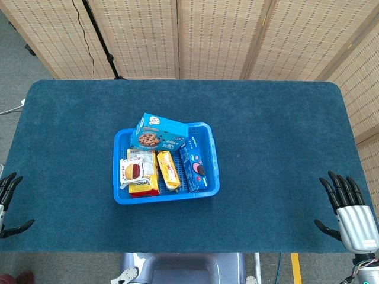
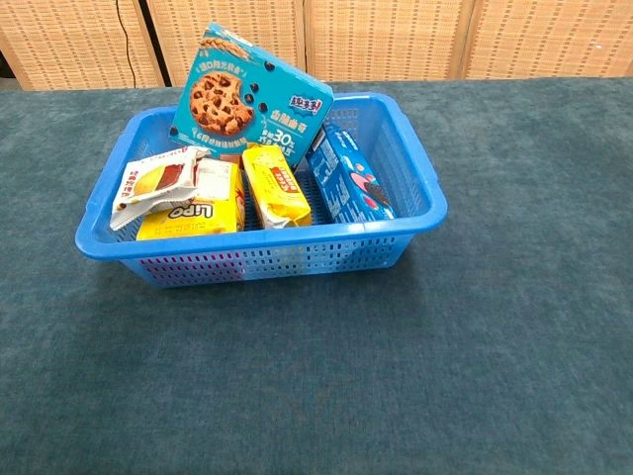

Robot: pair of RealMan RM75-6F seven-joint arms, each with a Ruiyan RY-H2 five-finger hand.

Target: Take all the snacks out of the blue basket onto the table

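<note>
Perforated glossy plastic blue basket (image 2: 259, 259); matt teal cloth table (image 2: 475, 376); glossy cardboard cookie box (image 2: 252, 104)

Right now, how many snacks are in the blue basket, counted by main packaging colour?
Blue: 2, the cookie box and the blue pack
Yellow: 2, the LIPO pack and the yellow pack
White: 1, the white packet
Total: 5
</note>
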